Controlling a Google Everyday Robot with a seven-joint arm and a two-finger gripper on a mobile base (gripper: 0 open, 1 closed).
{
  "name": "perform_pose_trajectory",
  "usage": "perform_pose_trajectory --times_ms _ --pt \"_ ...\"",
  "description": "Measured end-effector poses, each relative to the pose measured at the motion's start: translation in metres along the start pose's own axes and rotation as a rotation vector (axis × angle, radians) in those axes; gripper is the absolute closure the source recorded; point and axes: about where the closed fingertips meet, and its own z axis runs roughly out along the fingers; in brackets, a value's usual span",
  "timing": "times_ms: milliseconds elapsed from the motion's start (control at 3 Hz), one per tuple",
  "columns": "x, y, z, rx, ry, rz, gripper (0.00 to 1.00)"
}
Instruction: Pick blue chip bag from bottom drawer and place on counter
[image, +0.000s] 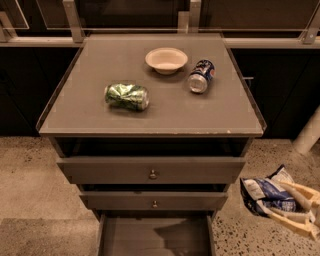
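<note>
The blue chip bag (266, 194), dark blue with white patches, hangs in the air at the lower right, beside the cabinet and below the counter's level. My gripper (280, 206) reaches in from the right edge, its pale fingers (296, 190) shut on the bag. The bottom drawer (150, 236) is pulled open at the bottom of the view, its grey floor bare. The counter (165, 107) is the flat grey cabinet top above the drawers.
On the counter lie a crushed green can (127, 96), a white bowl (166, 59) and a blue soda can (201, 76) on its side. Two knobbed drawers (152, 172) stand slightly open. A white post (307, 132) stands at the right. The floor is speckled.
</note>
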Motion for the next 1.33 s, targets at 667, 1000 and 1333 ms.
perform_pose_trajectory --times_ms 667,1000,1333 --pt "-0.118 -0.051 0.038 -0.099 -0.076 -0.214 1.00" --pt "-0.157 -0.068 0.060 -0.102 -0.109 -0.271 1.00" --pt "-0.159 -0.074 0.067 -0.110 -0.111 -0.283 1.00"
